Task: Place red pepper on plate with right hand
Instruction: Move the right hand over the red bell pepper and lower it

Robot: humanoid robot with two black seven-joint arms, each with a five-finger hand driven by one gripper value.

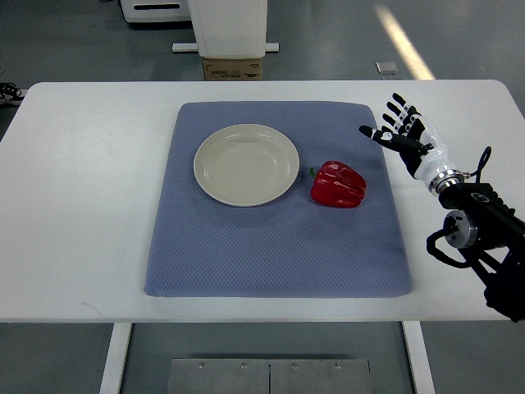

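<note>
Pepper (338, 185) lies on its side on the blue mat (271, 246), just right of the plate (246, 164), not touching it. Right robot hand (404, 135) hovers over the worktop (90, 205) past the mat's right edge, fingers spread, holding nothing. Left arm not visible. Risks: the glossy, rounded pepper may roll or squirt out under an off-centre grip; a low approach could snag the mat and shift the plate.

The right hand (404, 131) hovers at the right, fingers spread and empty, arm entering from the lower right.
</note>
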